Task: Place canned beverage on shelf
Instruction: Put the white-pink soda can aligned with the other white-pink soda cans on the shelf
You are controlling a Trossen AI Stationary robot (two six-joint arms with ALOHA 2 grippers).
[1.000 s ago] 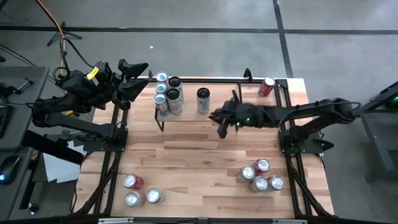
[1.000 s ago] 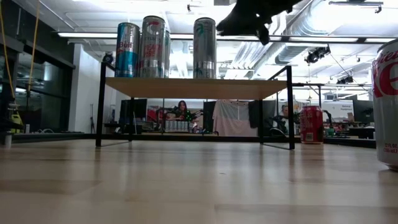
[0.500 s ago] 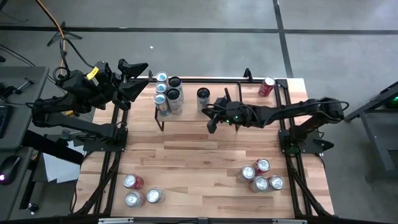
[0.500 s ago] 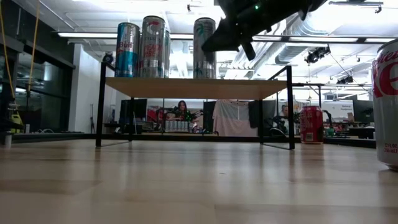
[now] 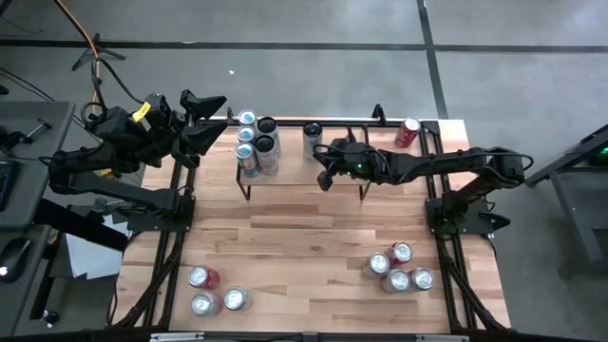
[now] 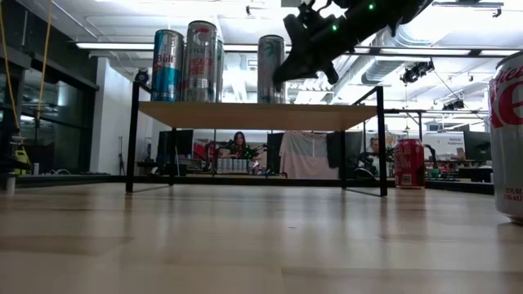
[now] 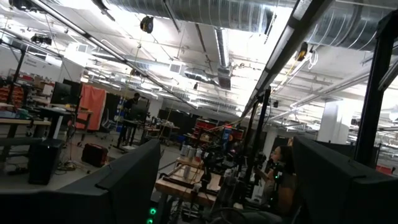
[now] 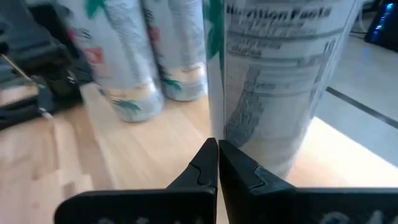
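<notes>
From above, we see the right tool [image 5: 323,178] over the shelf [image 5: 285,171], its fingers pinched together and empty. The tall can [image 5: 313,135] stands upright at the shelf's back edge, just beyond the fingertips. The left tool [image 5: 211,116] waits at the worktop's [image 5: 304,256] left rear corner, spread wide and holding nothing. The right arm is clearly the nearer one. More cans [image 5: 256,142] crowd the shelf's left end.

In the low view, the can [image 6: 271,57] rises straight up from the shelf top [image 6: 257,115], the right tool [image 6: 288,72] just beside its right flank; we cannot tell whether they touch.

The left wrist view shows only the room and that tool's own dark fingers [image 7: 118,186].

In the right wrist view, the shut fingertips [image 8: 217,155] sit at the can's [image 8: 280,81] base; its top is cut off.
</notes>
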